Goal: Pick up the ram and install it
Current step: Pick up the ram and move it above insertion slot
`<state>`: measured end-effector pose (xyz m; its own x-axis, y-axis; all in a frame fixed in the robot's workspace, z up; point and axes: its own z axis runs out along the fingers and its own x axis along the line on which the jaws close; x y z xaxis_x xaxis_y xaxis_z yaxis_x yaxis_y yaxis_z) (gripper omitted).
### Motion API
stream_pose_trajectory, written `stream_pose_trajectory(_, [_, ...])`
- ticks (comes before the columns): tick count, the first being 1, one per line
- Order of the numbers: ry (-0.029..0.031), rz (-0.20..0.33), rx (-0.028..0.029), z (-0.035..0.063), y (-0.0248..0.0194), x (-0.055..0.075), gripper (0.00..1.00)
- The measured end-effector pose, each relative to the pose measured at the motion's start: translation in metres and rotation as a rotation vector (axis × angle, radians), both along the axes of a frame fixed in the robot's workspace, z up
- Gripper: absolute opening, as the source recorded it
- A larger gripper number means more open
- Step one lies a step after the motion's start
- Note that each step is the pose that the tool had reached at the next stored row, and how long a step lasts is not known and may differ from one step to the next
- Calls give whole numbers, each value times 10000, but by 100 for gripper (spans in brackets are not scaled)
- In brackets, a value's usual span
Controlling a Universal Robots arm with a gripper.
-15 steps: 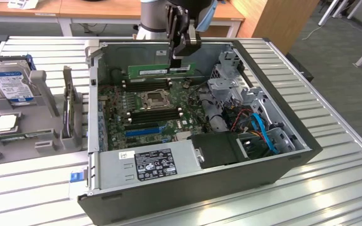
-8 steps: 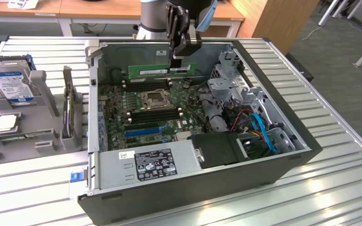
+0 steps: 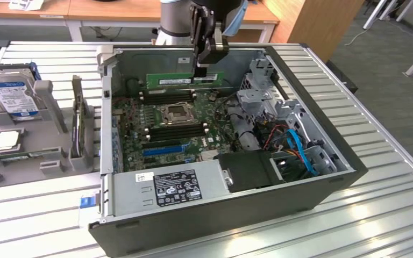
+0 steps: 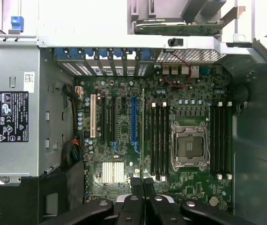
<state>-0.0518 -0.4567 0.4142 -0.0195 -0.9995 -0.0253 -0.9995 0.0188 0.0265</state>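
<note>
The ram (image 3: 181,80) is a long thin green board that hangs level above the far end of the motherboard (image 3: 192,145) inside the open computer case. My gripper (image 3: 201,71) reaches down from above and is shut on the ram's upper edge, towards its end on the exterior view's right. In the wrist view the ram (image 4: 143,131) appears edge-on as a thin line, running out from between my fingertips (image 4: 136,185). It lies over the board beside a bank of black memory slots (image 4: 159,140), close to the CPU socket (image 4: 189,146). A second bank of slots (image 4: 220,140) flanks the socket's other side.
A grey power supply (image 3: 170,188) fills the case's near end. A metal drive cage (image 3: 264,102) and blue cables (image 3: 303,153) crowd the exterior view's right. Outside the case, on the exterior view's left, a hard drive (image 3: 13,94) stands in a grey holder (image 3: 27,150).
</note>
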Motion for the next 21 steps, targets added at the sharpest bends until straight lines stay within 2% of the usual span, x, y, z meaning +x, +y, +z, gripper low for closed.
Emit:
stream_pose_trajectory(6, [-1, -1, 0, -2, 31, -1, 11])
stream_pose_trajectory(21, [-15, 1, 9, -15, 167, 0, 11])
